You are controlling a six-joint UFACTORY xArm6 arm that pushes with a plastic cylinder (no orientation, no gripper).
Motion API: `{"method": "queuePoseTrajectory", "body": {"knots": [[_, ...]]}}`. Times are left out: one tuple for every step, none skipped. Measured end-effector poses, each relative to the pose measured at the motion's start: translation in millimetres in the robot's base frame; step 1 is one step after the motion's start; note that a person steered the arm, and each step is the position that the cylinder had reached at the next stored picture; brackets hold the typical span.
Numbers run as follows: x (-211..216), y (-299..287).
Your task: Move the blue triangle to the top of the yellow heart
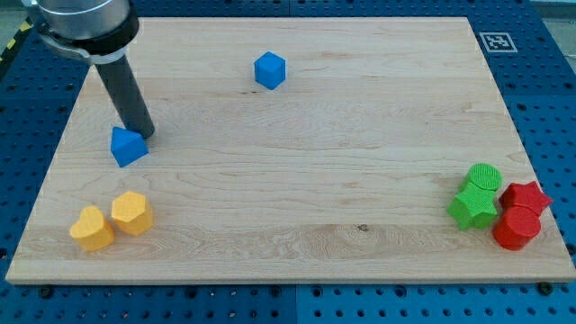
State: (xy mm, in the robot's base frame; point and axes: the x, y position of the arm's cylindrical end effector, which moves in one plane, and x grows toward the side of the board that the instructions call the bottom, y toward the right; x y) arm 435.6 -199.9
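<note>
Single view only, set high in front of the counter and tilted down at it, facing toward the view's top. Near enough to fill the frame with almost the whole wooden counter, its far edge running along the view's top and its near edge just above the view's bottom, with strips of blue pegboard at the view's left, right and bottom and a fiducial marker at the top right corner. Arm cropped at the top left, only its lower part inside the frame.
</note>
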Motion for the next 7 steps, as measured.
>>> {"method": "queuePoseTrajectory", "body": {"knots": [[4, -6], [11, -17], [25, -18], [47, -19], [63, -19], [63, -22], [-11, -21]]}}
